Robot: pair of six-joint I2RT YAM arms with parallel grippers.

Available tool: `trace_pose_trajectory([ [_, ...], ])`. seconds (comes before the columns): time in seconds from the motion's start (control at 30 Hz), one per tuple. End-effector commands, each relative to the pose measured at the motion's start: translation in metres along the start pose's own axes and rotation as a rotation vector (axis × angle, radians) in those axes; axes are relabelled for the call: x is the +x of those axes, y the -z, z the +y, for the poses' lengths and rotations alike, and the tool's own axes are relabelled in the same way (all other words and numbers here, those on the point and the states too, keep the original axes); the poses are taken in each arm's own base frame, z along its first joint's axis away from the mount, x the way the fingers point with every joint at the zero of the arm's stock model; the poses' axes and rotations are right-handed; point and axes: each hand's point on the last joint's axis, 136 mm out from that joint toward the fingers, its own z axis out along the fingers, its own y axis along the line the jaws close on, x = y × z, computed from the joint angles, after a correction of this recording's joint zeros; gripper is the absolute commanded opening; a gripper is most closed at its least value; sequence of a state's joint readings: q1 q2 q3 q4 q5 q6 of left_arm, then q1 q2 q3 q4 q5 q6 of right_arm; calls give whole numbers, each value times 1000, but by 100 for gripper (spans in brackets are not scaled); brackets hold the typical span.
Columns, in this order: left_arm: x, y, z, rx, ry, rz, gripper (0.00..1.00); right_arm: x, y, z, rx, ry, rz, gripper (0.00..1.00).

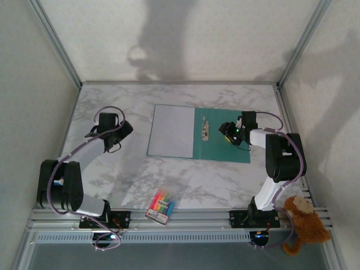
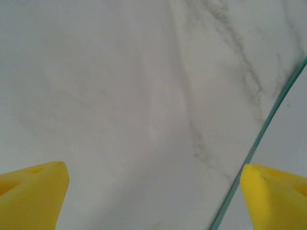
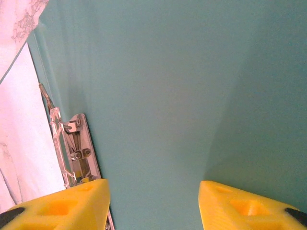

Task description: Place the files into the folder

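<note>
The teal folder (image 1: 225, 143) lies open and flat at the table's middle right. The white files (image 1: 171, 130) cover its left half, up to the metal clip (image 1: 204, 130) at the spine. My right gripper (image 1: 226, 132) hovers open over the bare teal cover (image 3: 168, 86), just right of the clip (image 3: 79, 148), with nothing between its fingers. A strip of the files (image 3: 21, 134) shows at that view's left edge. My left gripper (image 1: 121, 132) is open over the marble, left of the folder. In the left wrist view, the folder's edge (image 2: 268, 129) and a sheet (image 2: 292, 120) lie ahead of this gripper (image 2: 153, 201).
A packet of coloured pens (image 1: 161, 205) lies near the front edge between the arm bases. A brown teddy (image 1: 304, 222) sits by the right arm's base. Pale walls and metal posts close in the marble table (image 1: 112, 174) on three sides.
</note>
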State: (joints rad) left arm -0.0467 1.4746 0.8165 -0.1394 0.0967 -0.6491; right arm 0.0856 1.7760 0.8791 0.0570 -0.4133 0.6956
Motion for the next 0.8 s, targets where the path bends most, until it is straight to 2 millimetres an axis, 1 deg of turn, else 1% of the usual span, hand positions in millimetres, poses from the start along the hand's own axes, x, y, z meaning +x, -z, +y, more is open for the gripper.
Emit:
trace_pose_trajectory([
  [0.0,-13,-13,-31,95,-21,-2,90,2,4,2,-16,-6,2,52],
  [0.13,-5,-37,-44,122,-17,54,87,2,3,2,-17,-6,3,52],
  [0.23,7,-53,-52,115,-46,99,84,3,2,4,-31,-7,8,52],
  [0.37,26,-65,-61,99,-98,146,83,3,0,3,-30,-13,13,52],
  [0.43,36,-69,-60,59,-143,157,83,4,0,3,-31,-15,19,52],
  [0.5,48,-74,-54,11,-184,189,83,5,-2,3,-32,-18,23,52],
  [0.6,67,-77,-39,-23,-212,240,83,6,-3,2,-32,-22,30,51],
  [0.67,79,-74,-33,-18,-231,273,81,6,-3,2,-33,-23,30,51],
  [0.77,95,-66,-32,-3,-285,311,80,6,-4,3,-36,-20,30,51],
])
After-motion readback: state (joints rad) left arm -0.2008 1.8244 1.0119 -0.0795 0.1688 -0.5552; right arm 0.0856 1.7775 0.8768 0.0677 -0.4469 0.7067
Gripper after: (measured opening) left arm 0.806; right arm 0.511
